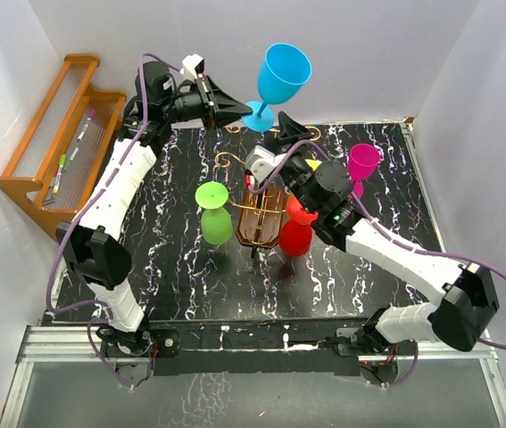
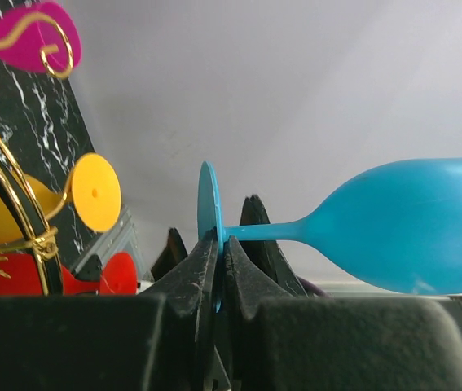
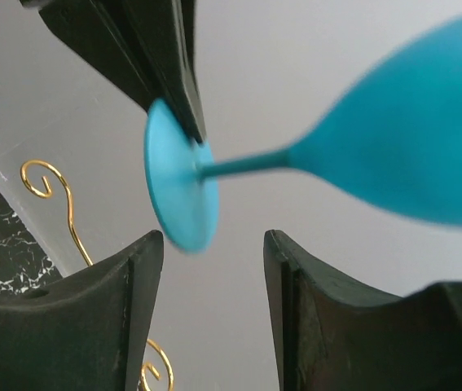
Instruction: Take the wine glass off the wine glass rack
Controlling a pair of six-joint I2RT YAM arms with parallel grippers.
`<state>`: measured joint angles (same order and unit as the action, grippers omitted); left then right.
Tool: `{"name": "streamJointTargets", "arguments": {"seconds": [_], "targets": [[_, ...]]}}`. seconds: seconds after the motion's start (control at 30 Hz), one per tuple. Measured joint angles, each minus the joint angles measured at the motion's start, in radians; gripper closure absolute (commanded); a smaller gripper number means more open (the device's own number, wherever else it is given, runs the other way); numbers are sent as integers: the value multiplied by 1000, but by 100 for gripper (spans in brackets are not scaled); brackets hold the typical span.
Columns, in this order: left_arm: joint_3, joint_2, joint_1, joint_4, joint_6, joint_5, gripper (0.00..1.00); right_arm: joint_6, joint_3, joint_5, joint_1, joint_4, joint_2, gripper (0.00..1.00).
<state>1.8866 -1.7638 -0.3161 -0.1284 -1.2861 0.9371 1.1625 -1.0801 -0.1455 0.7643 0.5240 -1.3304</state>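
Note:
My left gripper (image 1: 244, 111) is shut on the foot of a blue wine glass (image 1: 286, 73) and holds it in the air at the back, clear of the rack. In the left wrist view the fingers (image 2: 190, 273) pinch the blue foot disc (image 2: 208, 204), and the bowl (image 2: 410, 224) points right. The wine glass rack (image 1: 261, 219) has a dark oval base and gold wire arms (image 2: 11, 175). My right gripper (image 1: 279, 132) is open just below the blue foot (image 3: 180, 187), not touching it; gold scrolls (image 3: 47, 183) show beside it.
Green (image 1: 214, 214), red (image 1: 295, 230), magenta (image 1: 361, 165) and yellow (image 2: 96, 192) glasses hang on or stand round the rack. An orange-brown slatted shelf (image 1: 56, 134) with pens stands at the far left. White walls close in the back and sides.

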Motion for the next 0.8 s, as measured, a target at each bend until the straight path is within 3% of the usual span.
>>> {"name": "streamJointTargets", "arguments": {"seconds": [0.17,0.37,0.5,0.63,0.8], "targets": [[-2,0,67,63,-37,-69,100,-60,40,-48,0,-44,90,45],[-47,13,269,145,-77,-167,100,-219,-26,-179,-18,-186,100,56],[-54,13,375,135,-72,-209,100,-449,-327,-251,-120,-452,-52,62],[-47,13,391,114,-47,-233,100,-705,-677,-243,-237,-668,-211,64],[-23,13,376,71,-2,-234,100,-1002,-1075,-51,-333,-886,-363,62]]}}
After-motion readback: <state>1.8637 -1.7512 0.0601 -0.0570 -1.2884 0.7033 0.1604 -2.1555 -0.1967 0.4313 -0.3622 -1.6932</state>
